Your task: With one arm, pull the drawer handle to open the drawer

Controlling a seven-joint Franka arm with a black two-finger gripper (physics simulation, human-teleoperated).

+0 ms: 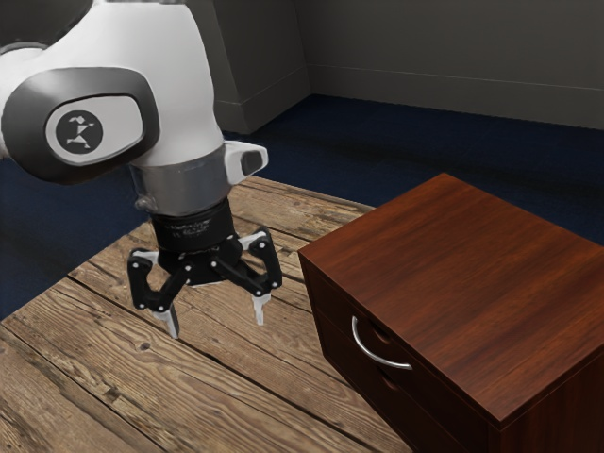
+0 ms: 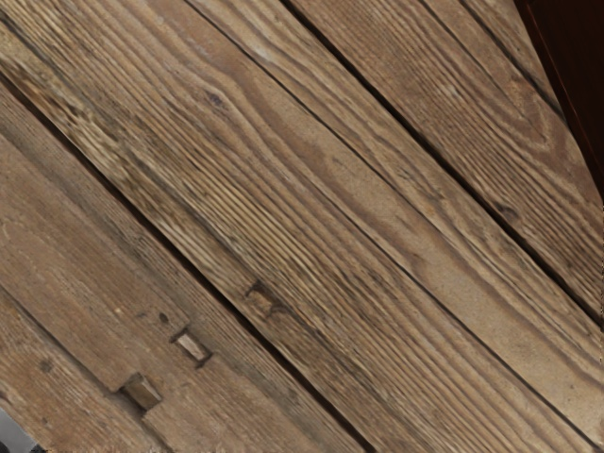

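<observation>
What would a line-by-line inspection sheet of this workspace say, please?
Surface: wooden plank table, weathered, with dark gaps between the boards.
Job's things: dark red-brown cabinet standing on the table; its drawer front looks flush, not pulled out; curved metal handle untouched.
Clutter: nothing seen.
Grippers: black gripper open and empty, pointing down above the table, apart from the cabinet on the exterior view's left of it.
Cables: nothing seen.
Surroundings: dark blue floor and grey wall behind the table.
</observation>
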